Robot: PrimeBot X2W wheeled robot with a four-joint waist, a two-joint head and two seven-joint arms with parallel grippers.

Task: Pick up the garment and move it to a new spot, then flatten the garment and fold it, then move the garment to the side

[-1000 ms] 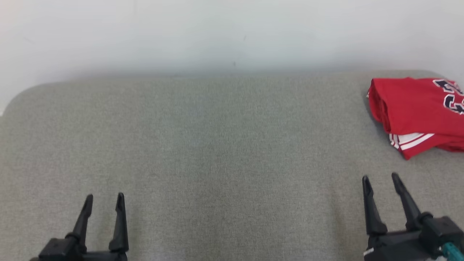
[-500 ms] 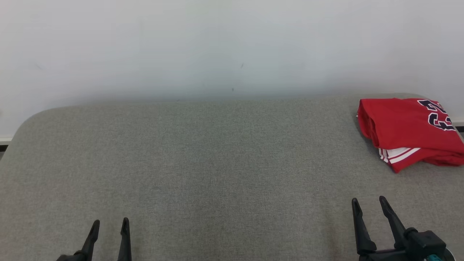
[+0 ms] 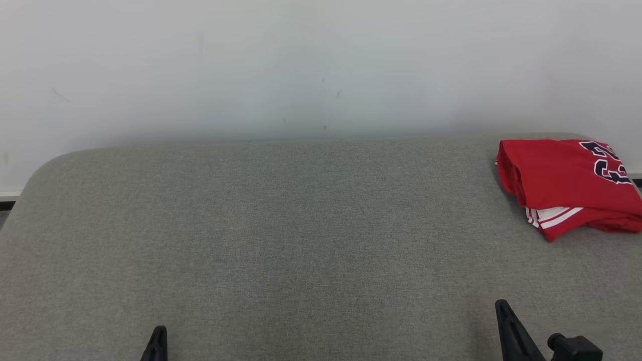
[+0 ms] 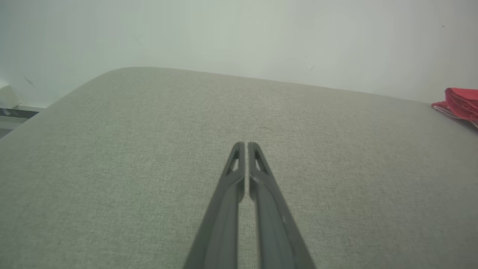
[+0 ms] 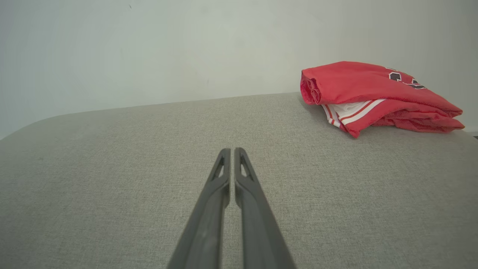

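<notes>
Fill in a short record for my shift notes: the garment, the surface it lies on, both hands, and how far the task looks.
shirt: red, white-striped trim, dark lettering; folded, lying at the far right
surface: grey fabric, rounded corners, against a pale wall
left hand: shut, holding nothing, far from the shirt
right hand: shut, holding nothing, short of the shirt and apart from it
task: looks done, with the shirt folded and set to the side

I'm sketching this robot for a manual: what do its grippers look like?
The left gripper and right gripper look alike: two long, slim, dark grey fingers each, tapering to narrow tips, with a slotted cutout near each tip. A black rounded housing sits at the right one's base.
</notes>
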